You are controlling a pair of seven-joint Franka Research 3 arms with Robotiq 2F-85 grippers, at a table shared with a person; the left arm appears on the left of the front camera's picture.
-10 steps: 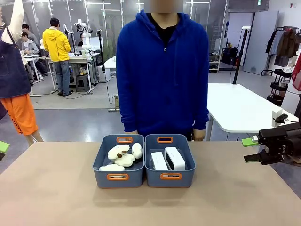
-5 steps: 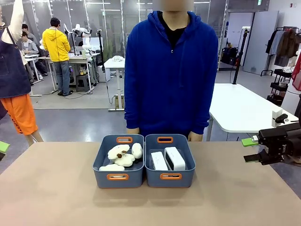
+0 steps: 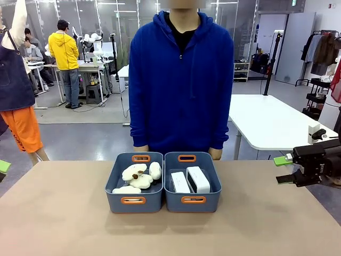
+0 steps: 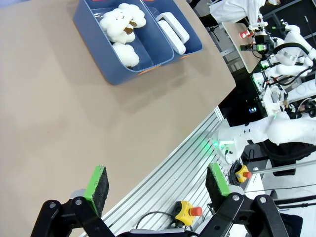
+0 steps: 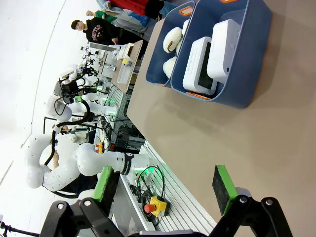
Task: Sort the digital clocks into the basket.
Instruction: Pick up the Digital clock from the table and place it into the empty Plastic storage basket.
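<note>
A flat, matte tan bench (image 3: 64,224) carries two identical slate-blue plastic bins set side by side, touching along their long walls. Each bin is rectangular with rounded corners and orange-rimmed handle slots at both ends.

The right-hand basket (image 3: 192,204) holds both digital clocks (image 3: 190,181): smooth white plastic blocks with rounded corners, lying next to each other. In the right wrist view one of the clocks (image 5: 210,57) shows a dark grey display face. The left-hand bin (image 3: 133,205) holds cream plush toys (image 3: 139,176), soft and fluffy, with small brown details.

The right claw (image 3: 284,169) hangs near the bench's right edge, well apart from the bins, black with bright green pads. In its own wrist view the right claw (image 5: 165,185) has its fingers spread wide with nothing between them. In the left wrist view the left claw (image 4: 158,185) is likewise spread wide and empty, above the bench's near edge, with both bins far off at the top of the picture.

A person in a blue hooded jacket (image 3: 181,80) stands at the far side of the bench, directly behind the bins, arms hanging down.

Compared with half a second before, the person has shifted sideways toward the picture's left. The bins, clocks, plush toys and right claw are where they were.
</note>
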